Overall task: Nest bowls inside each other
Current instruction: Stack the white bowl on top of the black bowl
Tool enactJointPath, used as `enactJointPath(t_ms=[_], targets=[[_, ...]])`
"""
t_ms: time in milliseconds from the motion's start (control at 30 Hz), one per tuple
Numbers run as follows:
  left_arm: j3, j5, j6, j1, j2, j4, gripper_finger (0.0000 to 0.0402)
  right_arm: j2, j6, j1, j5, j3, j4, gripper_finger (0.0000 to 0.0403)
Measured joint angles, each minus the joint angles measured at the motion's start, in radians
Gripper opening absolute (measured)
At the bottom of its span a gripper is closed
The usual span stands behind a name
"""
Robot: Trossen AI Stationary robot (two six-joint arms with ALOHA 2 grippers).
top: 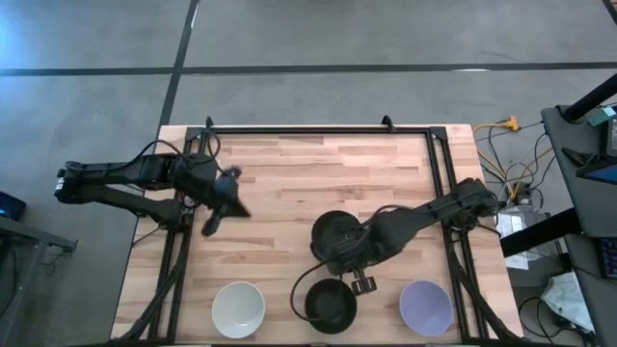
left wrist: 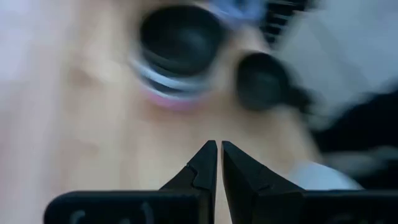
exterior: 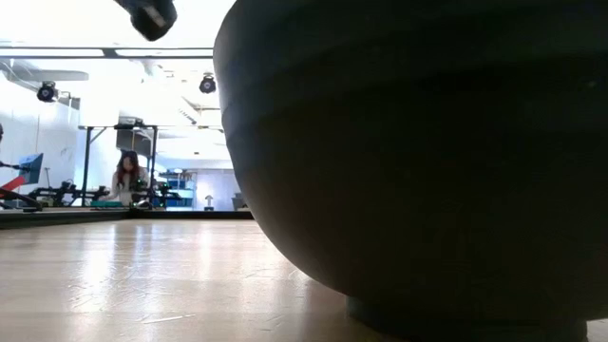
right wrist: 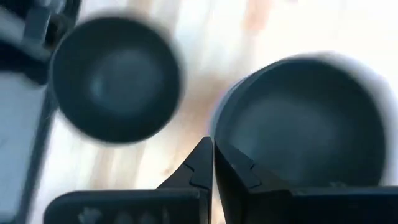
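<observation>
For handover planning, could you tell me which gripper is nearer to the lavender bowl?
Right. The right gripper sits by the black bowls mid-table, a short way from the lavender bowl. The left gripper hovers far across the table, toward its left edge.

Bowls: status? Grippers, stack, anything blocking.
Left gripper shut, empty, at the table's left side. Right gripper shut above the black-topped stack. White bowl, black bowl, lavender bowl loose in front. Nothing blocking.

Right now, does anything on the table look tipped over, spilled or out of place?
Nothing stands out. The white bowl, front black bowl and lavender bowl sit upright in a row; the nested stack looks upright too.
</observation>
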Motion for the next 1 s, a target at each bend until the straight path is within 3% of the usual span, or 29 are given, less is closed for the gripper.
enactJointPath(t_ms=[67, 200, 300, 467, 633, 800, 1000], targets=[[-0.002, 0.163, -0.083, -0.001, 0.004, -0.039, 0.0008, -0.029, 0.005, 0.0, 0.137, 0.035, 0.003, 0.0009], [-0.054, 0.469, -0.268, -0.021, 0.015, -0.034, 0.0008, -0.088, 0.04, -0.003, 0.514, 0.08, 0.007, 0.0009], [-0.099, 0.617, -0.38, -0.076, 0.013, 0.002, 0.0008, -0.146, 0.108, -0.003, 0.691, 0.069, 0.003, 0.0009], [-0.153, 0.624, -0.525, -0.213, 0.008, 0.161, 0.0008, -0.289, 0.187, 0.014, 0.714, -0.041, 0.001, 0.0009], [-0.231, 0.544, -0.729, -0.334, 0.04, 0.526, 0.0008, -0.458, 0.252, 0.067, 0.714, -0.25, 0.045, 0.0009], [-0.286, 0.398, -0.935, -0.387, 0.129, 0.876, 0.0009, -0.639, 0.267, 0.113, 0.714, -0.53, 0.306, 0.0009], [-0.268, 0.388, -0.978, -0.391, 0.265, 0.864, 0.0042, -0.799, 0.219, 0.128, 0.714, -0.84, 0.691, 0.0009]])
